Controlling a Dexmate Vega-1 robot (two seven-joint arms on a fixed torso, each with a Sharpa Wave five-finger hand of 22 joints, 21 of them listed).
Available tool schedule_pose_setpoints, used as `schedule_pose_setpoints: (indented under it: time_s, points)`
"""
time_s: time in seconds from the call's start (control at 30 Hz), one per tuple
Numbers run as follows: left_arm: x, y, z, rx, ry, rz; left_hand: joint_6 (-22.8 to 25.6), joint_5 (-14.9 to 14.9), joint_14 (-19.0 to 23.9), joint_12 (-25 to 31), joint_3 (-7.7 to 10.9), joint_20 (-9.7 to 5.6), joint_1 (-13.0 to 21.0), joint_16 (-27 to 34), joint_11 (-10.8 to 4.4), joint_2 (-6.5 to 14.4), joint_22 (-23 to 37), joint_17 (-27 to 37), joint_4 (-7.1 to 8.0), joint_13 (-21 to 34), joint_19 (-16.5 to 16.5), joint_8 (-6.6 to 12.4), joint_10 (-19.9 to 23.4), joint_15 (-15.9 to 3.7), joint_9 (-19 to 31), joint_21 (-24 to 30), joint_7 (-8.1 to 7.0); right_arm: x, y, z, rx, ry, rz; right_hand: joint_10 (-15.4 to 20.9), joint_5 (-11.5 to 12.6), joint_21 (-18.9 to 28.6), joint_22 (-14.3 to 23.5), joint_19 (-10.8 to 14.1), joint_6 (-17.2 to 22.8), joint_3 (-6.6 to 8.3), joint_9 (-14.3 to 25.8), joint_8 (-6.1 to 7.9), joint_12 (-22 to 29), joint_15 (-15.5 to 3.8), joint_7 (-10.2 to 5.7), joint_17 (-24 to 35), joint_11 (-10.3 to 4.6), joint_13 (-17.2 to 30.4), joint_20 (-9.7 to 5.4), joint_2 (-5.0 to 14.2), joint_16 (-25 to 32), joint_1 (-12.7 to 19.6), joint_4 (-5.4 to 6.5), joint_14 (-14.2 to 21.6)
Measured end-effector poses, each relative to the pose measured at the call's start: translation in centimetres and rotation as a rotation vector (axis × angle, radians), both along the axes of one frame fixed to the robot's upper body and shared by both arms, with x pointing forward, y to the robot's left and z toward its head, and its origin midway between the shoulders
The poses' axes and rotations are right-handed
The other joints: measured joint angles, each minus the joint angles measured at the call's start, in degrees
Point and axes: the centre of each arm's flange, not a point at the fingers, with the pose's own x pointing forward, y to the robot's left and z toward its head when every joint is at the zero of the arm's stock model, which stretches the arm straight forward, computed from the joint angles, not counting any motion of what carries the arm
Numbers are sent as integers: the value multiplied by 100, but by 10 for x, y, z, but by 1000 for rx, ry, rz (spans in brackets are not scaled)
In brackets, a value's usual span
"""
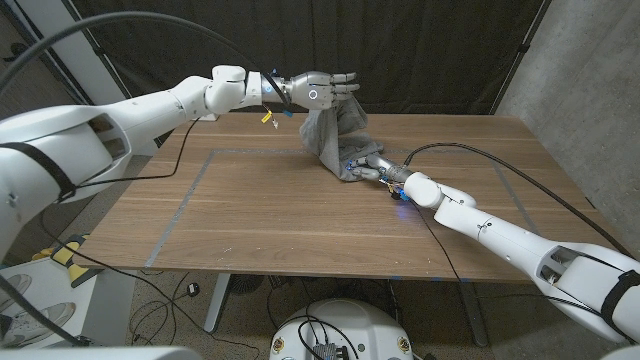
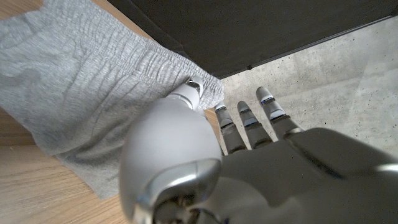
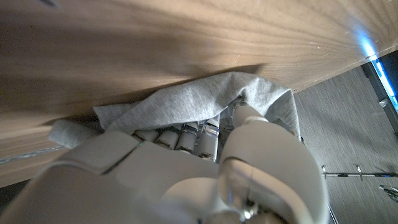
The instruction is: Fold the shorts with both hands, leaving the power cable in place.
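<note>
shorts [image 1: 335,135]: grey, soft, floppy and light, hanging over the far middle of the desk [image 1: 300,215] | left hand [image 1: 322,90] pinches the waistband up high | right hand [image 1: 372,166] grips the low edge on the desk | best to hold by corners

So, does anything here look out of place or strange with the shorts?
Nothing damaged. The grey shorts are not flat: the left hand holds one edge up above the table, while the right hand grips the lower end on the wood, so the cloth hangs bunched.
</note>
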Motion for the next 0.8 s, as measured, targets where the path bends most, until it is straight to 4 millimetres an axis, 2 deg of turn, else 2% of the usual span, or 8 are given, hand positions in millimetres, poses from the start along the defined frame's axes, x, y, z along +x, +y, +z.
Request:
schedule_pose_setpoints:
  time_s: [0.17, 0.27, 0.8]
  points:
    - [3, -7, 2, 23, -1, -12, 0, 0, 21, 0, 0, 0, 0, 0, 0, 0, 0, 0, 0, 0, 0, 0, 0, 21, 0, 0, 0, 1, -1, -1, 2, 0, 4, 0, 0, 0, 0, -1, 0, 0, 1, -3, 1, -10, 0, 0, 0, 0, -1, 0, 1, 0, 0, -10]
    - [4, -11, 4, 36, -2, -19, 0, 0, 21, 0, 0, 0, 0, 0, 0, 0, -1, 0, 0, 0, 0, 0, 0, 21, 0, 0, 0, 1, -1, -1, 4, 1, 5, -53, 0, 0, 0, -62, -20, 0, 2, -19, 2, -40, -20, 0, -70, 0, -62, 0, 1, 0, 0, -40]
    - [5, -18, 7, 60, -5, -31, 0, 0, 21, 0, 0, 0, 0, 0, 0, 0, -1, -1, -1, 0, -1, -1, -1, 21, 0, 0, 0, 2, -1, -2, 8, 3, 8, -59, 0, 0, 0, -62, -19, 0, 0, 2, 0, -41, -19, 0, -78, 0, -62, 0, 1, 0, 1, -42]
